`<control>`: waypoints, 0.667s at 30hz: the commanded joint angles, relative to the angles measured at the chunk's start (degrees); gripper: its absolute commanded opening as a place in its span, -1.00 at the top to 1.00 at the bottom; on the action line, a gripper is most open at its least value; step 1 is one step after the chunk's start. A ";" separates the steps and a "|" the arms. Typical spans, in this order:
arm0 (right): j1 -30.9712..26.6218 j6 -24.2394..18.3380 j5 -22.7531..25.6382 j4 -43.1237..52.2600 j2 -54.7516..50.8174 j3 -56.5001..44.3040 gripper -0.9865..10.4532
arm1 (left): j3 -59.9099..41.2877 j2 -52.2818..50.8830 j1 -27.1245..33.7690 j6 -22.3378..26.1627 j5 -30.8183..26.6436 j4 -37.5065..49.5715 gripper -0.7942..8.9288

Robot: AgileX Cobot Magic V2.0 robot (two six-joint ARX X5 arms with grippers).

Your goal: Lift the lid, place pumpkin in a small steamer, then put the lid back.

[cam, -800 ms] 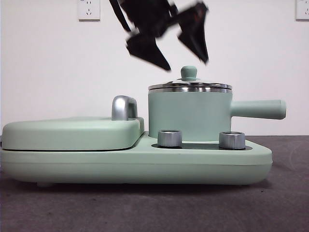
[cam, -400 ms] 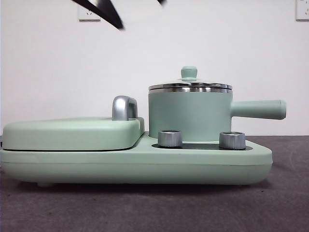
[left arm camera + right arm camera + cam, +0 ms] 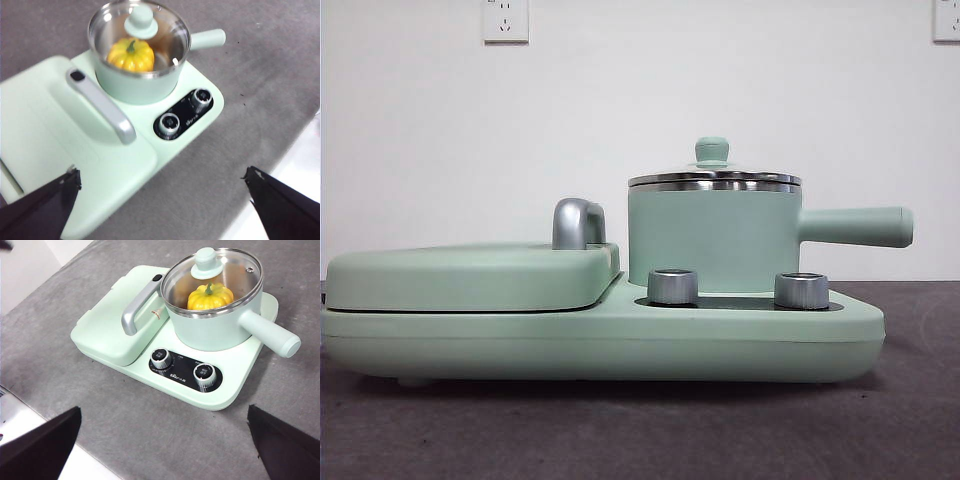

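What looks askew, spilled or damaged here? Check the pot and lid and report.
Nothing stands out. The lid sits level on the small steamer, with the pumpkin upright inside, visible through the glass. The steamer stands squarely on the base appliance. Both pincers are open and well clear.

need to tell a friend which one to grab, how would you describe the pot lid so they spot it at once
Find the wide mint-green cooker on the grey table, then the pot with the long straight handle. The lid sits on that pot: round, clear glass, steel rim, small green knob, unlike the big flat green cover beside it.
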 commanded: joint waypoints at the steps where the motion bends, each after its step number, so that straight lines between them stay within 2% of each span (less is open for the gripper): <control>1: 0.66 -0.28 -0.37 0.42 0.07 0.46 -0.11 | -6.69 -7.82 -0.42 -4.26 0.15 3.74 -0.26; 5: 0.66 -0.26 -1.14 0.44 0.09 0.46 -0.11 | -16.39 -18.64 -0.42 -7.08 0.13 8.02 -0.24; 6: 0.66 -0.26 -1.14 0.44 0.09 0.46 -0.10 | -18.32 -21.00 -0.42 -7.91 0.13 8.44 -0.15; 7: 0.66 -0.26 -1.20 0.44 0.09 0.46 0.04 | -19.85 -23.12 -0.42 -8.28 0.13 8.33 0.18; 8: 0.66 -0.26 -1.31 0.42 0.09 0.46 0.27 | -20.81 -24.63 -0.42 -8.26 0.13 7.91 0.62; 9: 0.66 -0.37 -1.60 0.39 0.11 0.46 0.76 | -21.70 -26.14 -0.42 -8.46 0.11 7.67 0.82; 20: 0.66 -0.92 -0.79 0.46 0.15 0.48 0.80 | -22.62 -30.93 -0.42 -8.35 0.13 8.11 0.82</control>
